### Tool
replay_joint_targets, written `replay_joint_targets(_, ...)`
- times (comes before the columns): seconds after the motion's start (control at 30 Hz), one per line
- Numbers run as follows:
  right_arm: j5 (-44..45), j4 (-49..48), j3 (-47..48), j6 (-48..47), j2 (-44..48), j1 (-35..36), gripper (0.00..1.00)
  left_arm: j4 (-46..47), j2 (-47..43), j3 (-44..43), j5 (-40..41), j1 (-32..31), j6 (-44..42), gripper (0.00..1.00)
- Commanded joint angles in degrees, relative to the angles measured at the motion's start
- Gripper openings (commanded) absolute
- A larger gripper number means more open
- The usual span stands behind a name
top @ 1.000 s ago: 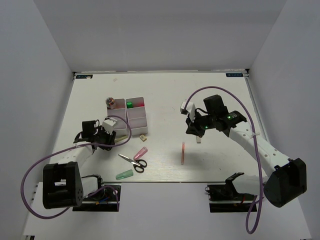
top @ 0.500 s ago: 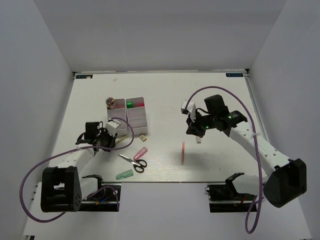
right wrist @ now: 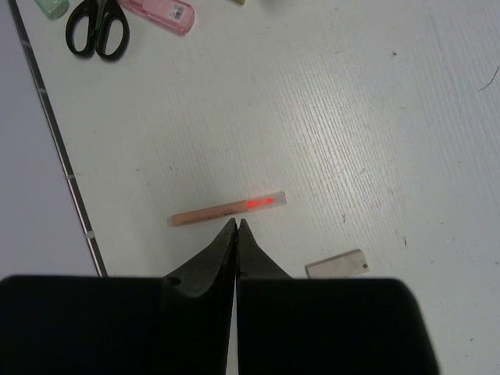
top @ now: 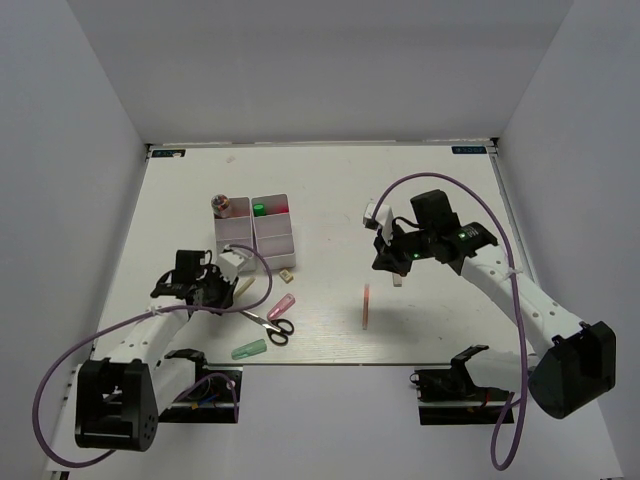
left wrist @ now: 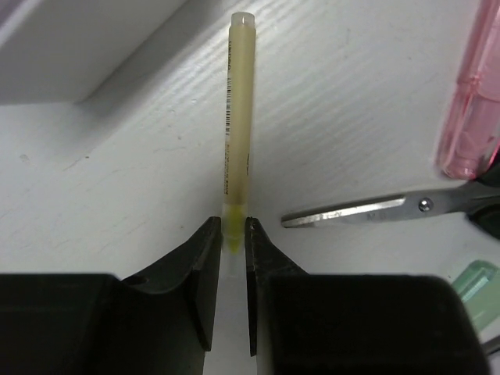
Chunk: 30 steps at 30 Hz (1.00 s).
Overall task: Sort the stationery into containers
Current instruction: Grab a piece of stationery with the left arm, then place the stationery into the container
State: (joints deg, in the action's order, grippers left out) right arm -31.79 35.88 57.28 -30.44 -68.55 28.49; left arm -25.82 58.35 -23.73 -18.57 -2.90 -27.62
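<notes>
The left gripper [left wrist: 232, 232] has moved away from the white tray [top: 272, 235] and pinched onto the yellow stick [left wrist: 238, 117] lying on the table [left wrist: 351, 117]. The right gripper [right wrist: 236, 226] is kept fully closed over the pink stick [right wrist: 226, 209].

1. On the yellow stick [left wrist: 237, 117] you see a fine printed strip, barcode-like and too small to read.
2. The pink highlighter [right wrist: 156, 11] has a barcode label with illegible digits.
3. You can read nothing else.
</notes>
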Motion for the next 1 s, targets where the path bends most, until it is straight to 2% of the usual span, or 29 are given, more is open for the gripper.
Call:
replay_joint_targets(0.0, -1.78, -0.02, 0.64, -0.33, 1.67, -0.28, 0.0, -3.97, -1.57, -1.67, -1.3, -1.58, -0.25, 0.07)
replay_joint_targets(0.2, -1.96, -0.02, 0.73, -0.33, 1.67, -0.28, 0.0, -7.48, -3.67, -3.69, -3.31, -3.52, 1.16, 0.01)
replay_joint_targets(0.57, -2.14, 0.07, 0.47, -0.24, 1.23, -0.28, 0.0, -8.98, -7.81, -8.96, -4.46, -3.78, 8.7, 0.01)
replay_joint_targets(0.73, -2.13, -0.02, 0.56, -0.41, 0.97, -0.36, 0.0, -10.12, -7.64, -14.68, -3.41, -4.04, 13.9, 0.01)
replay_joint_targets(0.97, -2.31, 0.33, 0.73, -0.41, 0.27, -0.28, 0.0, -13.98, -3.78, -24.43, -1.05, -3.78, 11.19, 0.01)
